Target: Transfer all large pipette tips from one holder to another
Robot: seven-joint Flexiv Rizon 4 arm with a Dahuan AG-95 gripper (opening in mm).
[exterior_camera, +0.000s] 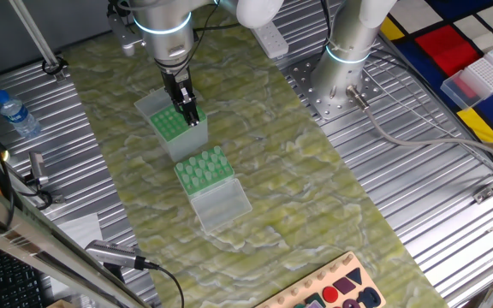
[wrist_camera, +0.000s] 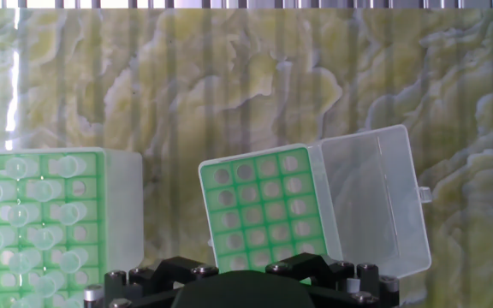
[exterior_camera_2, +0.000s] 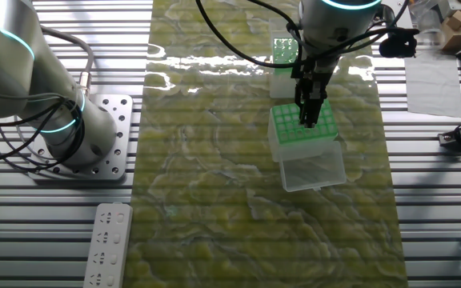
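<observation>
Black gripper (exterior_camera: 187, 109) housing fills the bottom edge of the hand view; the fingers themselves are out of that frame, and the fixed views show them only as a dark block low over the far holder (wrist_camera: 264, 210), so I cannot tell whether they are open, closed or carrying a tip. That holder's green grid reads as bare holes, its clear hinged lid (wrist_camera: 375, 201) folded out to the side. Large pipette tips (exterior_camera: 204, 165) stand in a tight grid in the near holder (exterior_camera: 215, 190), only about half full, on the marbled green mat (exterior_camera: 315, 197) over the counter. Judgement: transfer is at an early stage. Risks: a tip coming down off-centre would catch the rack plate and tilt or drop; both boxes sit loose, so a sideways push from the fingers could slide one and throw off later picks; close packing could lift a neighbouring tip.
</observation>
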